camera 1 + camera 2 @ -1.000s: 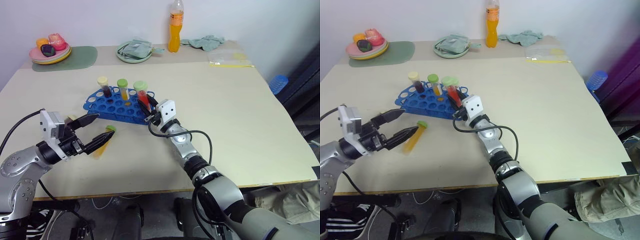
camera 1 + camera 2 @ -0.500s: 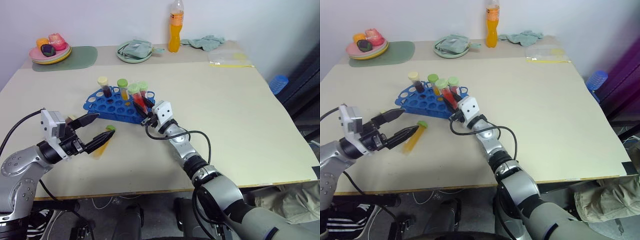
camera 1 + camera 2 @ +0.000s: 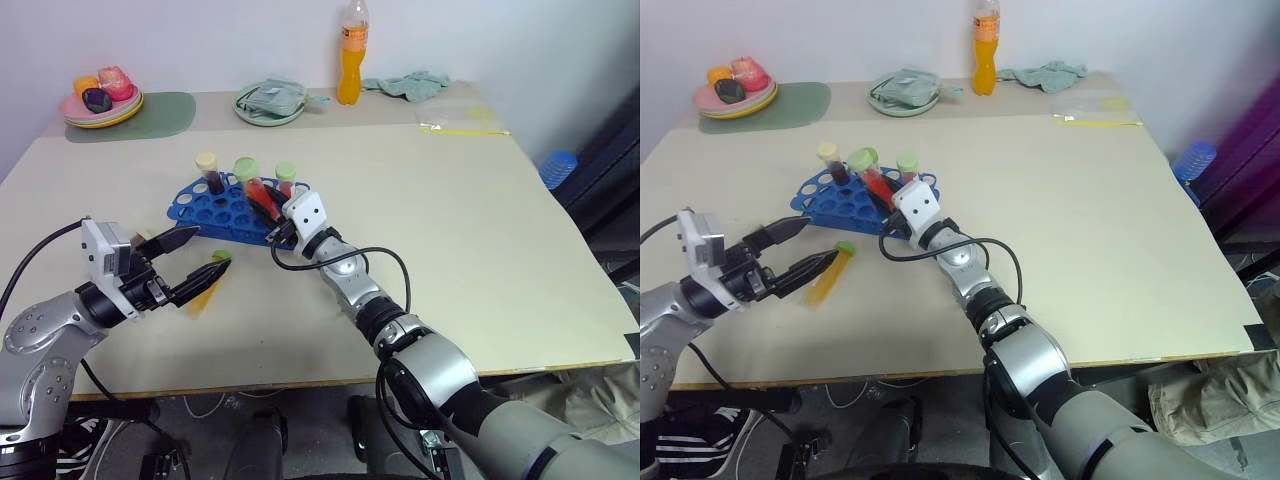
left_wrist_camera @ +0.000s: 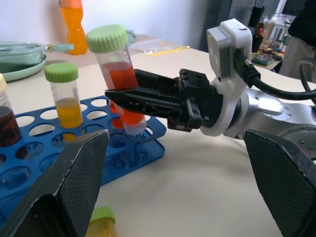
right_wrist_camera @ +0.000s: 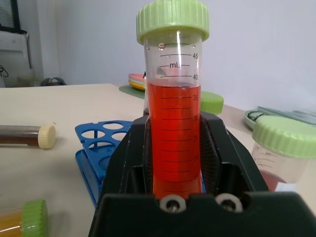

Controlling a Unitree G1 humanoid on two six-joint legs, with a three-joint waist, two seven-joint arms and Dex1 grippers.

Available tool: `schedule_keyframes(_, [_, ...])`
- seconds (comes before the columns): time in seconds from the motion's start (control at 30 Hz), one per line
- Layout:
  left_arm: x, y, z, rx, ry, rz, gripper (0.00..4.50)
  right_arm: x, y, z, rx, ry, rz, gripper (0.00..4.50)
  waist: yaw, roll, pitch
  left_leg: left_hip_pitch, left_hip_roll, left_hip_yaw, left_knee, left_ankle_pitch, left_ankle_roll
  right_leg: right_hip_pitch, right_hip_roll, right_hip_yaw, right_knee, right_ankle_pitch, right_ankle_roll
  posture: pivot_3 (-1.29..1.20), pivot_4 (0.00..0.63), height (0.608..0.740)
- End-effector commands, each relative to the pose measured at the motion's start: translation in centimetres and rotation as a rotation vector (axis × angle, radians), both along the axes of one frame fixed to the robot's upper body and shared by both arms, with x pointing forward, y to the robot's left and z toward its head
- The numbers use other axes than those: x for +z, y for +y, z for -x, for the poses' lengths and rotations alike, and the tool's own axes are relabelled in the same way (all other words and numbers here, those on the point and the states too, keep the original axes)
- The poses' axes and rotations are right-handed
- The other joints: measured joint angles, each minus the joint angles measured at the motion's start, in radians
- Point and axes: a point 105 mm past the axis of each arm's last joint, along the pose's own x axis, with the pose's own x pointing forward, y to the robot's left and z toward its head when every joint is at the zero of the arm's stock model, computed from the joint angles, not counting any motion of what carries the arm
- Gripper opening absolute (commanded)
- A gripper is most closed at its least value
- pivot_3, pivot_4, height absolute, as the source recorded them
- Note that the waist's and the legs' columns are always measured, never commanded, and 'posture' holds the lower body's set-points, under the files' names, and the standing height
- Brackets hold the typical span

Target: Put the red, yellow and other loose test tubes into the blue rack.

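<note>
R gripper [image 3: 262, 207] has its black fingers clamped on a clear plastic test tube w/ red liquid and green cap [image 3: 253, 187], held tilted over the bright blue plastic two-tier rack w/ rows of round holes [image 3: 222, 213]; tube's bottom end is just above the rack's near-right part, not seated in a hole as far as I can tell. Rack sits left of the bench centre. Standing in it along its far side: a tube w/ dark maroon liquid and cream cap [image 3: 209, 172], and a tube w/ green cap [image 3: 285, 179] on the rack's right end. L wrist view also shows a green-capped tube w/ yellow-orange liquid [image 4: 65, 95] upright in the rack.

L gripper [image 3: 196, 262] hovers near the bench's front-left edge, fingers spread wide, nothing between them. Just past its fingertips a yellow-orange tube w/ green cap [image 3: 209, 281] lies flat on the bench, in front of the rack.

Far edge: tall orange drink bottle [image 3: 350, 52], round green plate [image 3: 268, 103].
</note>
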Motion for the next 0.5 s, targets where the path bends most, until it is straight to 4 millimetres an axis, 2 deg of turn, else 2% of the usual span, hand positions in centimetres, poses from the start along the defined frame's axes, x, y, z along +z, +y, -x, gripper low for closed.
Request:
schedule_keyframes(0.03, [0.9,-0.4,0.4,-0.014,-0.050,-0.005,4.50,1.7,4.7,2.8,0.117,-0.004,-0.097,0.79,-0.001,0.000,0.000,0.000,0.000,0.000,0.000,0.000,0.000,0.000,0.000,0.000,0.000,0.000,0.000,0.00,0.150,0.740])
schedule_keyframes(0.23, [0.7,-0.3,0.4,-0.010,-0.046,-0.002,4.50,1.7,4.2,2.3,0.100,0.025,-0.109,0.79,0.000,0.000,0.000,0.000,0.000,0.000,0.000,0.000,0.000,0.000,0.000,0.000,0.000,0.000,0.000,0.00,0.150,0.740])
schedule_keyframes(0.5, [0.9,-0.6,0.3,-0.016,-0.050,-0.002,4.50,0.6,4.4,2.5,0.111,0.080,-0.112,0.79,0.000,0.000,0.000,0.000,0.000,0.000,0.000,0.000,0.000,0.000,0.000,0.000,0.000,0.000,0.000,0.00,0.150,0.740])
